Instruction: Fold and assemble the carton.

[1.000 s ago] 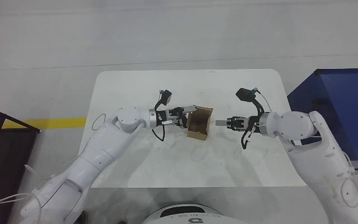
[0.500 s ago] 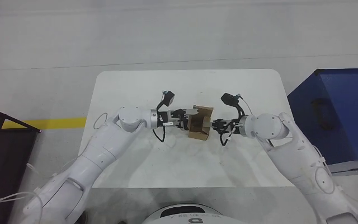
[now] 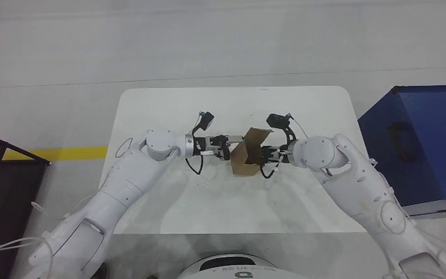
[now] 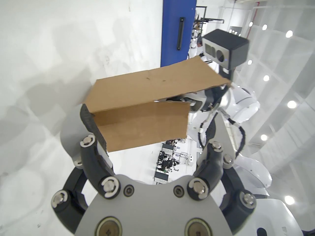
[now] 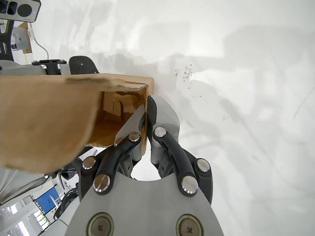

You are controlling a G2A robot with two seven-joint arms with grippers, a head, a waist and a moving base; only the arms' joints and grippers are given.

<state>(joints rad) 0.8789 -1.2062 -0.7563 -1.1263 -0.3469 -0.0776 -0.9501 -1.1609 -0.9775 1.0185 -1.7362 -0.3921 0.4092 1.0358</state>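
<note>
A small brown carton [image 3: 245, 155] stands open-topped in the middle of the white table [image 3: 174, 202], with one flap raised toward the back. My left gripper [image 3: 228, 147] is at its left side, open. In the left wrist view one black pad [image 4: 91, 124] rests against the carton [image 4: 147, 92] and the other finger [image 4: 216, 146] stands clear of it. My right gripper [image 3: 267, 156] is at the carton's right side. In the right wrist view it [image 5: 146, 114] is shut on the carton [image 5: 49, 119] wall, one finger inside and one outside.
A blue cabinet [image 3: 411, 146] stands beyond the table's right edge. A black frame [image 3: 14, 181] sits on the floor at the left, by a yellow floor stripe [image 3: 56, 153]. Bare table surface lies in front of and behind the carton.
My right gripper moved left across the table to the carton and shut on its right wall. The carton's flap rose and tilted. The left arm stayed almost still.
</note>
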